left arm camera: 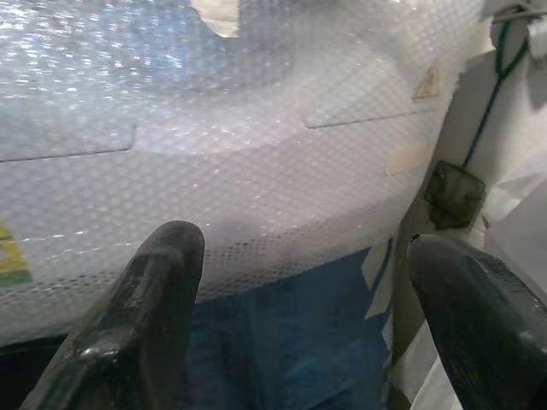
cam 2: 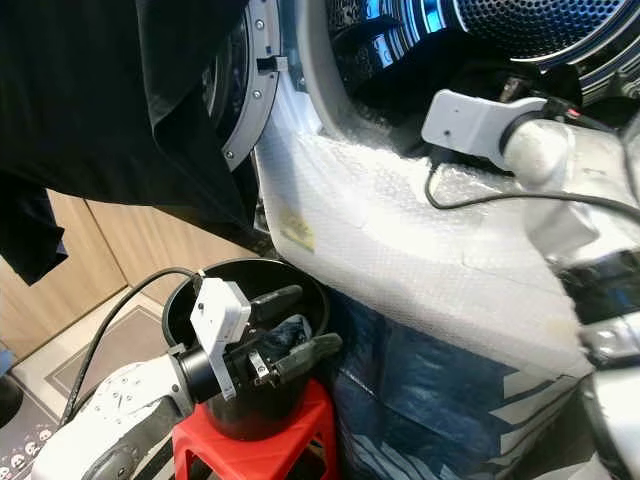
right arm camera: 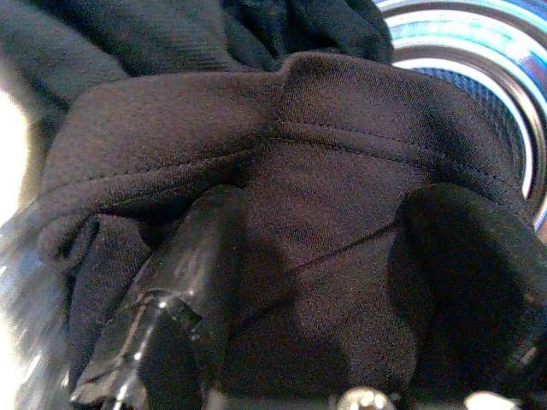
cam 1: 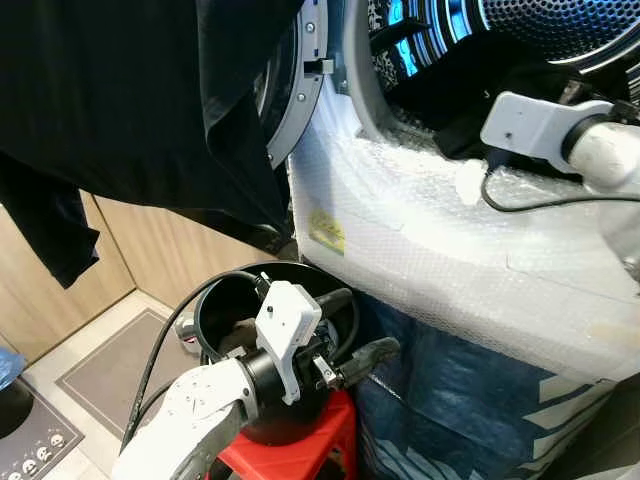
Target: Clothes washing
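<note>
Right wrist view showing the right gripper (right arm camera: 329, 256) reaching into the washer (cam 1: 440, 230) mouth at the far right, fingers (right arm camera: 197, 256) spread apart and pressing against a dark garment (right arm camera: 342, 171) lying in the opening, drum (right arm camera: 504, 94) glinting behind it; not closing on the cloth, as far as can be told. Hovering at the near left, the left gripper (cam 1: 350, 322) over a black bucket (cam 1: 215, 305) sitting on a red stool (cam 1: 300, 455), fingers (left arm camera: 145, 299) wide apart and holding nothing, pointing right toward the bubble wrap (left arm camera: 256, 154) covering the washer front. Hanging at the upper left, a black shirt (cam 1: 130, 100) draping over the open door (cam 1: 300, 90). Lying below the wrap, blue fabric (cam 1: 450, 400).
</note>
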{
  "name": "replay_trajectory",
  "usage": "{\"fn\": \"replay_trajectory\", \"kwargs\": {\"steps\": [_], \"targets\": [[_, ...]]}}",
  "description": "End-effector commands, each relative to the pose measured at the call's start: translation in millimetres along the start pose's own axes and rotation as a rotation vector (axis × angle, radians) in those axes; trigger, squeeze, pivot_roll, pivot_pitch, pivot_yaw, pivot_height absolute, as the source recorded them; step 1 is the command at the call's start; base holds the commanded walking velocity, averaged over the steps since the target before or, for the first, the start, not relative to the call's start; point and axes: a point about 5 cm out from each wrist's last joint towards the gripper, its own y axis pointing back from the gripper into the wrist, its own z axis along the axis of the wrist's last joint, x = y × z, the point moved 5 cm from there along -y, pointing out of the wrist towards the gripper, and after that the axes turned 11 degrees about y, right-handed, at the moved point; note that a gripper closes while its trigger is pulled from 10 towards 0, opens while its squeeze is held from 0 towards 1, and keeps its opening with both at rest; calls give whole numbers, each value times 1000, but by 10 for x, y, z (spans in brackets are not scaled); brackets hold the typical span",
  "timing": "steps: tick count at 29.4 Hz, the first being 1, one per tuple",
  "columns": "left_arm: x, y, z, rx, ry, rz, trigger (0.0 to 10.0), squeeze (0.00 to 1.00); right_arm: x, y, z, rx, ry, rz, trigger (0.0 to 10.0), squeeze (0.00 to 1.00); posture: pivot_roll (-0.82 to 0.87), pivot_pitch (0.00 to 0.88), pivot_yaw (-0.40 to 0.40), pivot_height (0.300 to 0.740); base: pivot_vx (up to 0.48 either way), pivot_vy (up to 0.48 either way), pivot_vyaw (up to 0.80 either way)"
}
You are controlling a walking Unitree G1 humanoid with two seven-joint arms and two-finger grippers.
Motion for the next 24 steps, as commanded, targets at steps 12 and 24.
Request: {"fn": "replay_trajectory", "kwargs": {"steps": [12, 24], "targets": [[-10, -22, -15, 7, 10, -10, 10000, 0, -187, -170, -254, 179, -38, -105, 10000, 0, -91, 48, 4, 740, 0, 0, 0], [-9, -31, -16, 2, 12, -6, 10000, 0, -110, -164, -593, 298, -9, -118, 10000, 0, -97, 47, -1, 740, 0, 0, 0]]}}
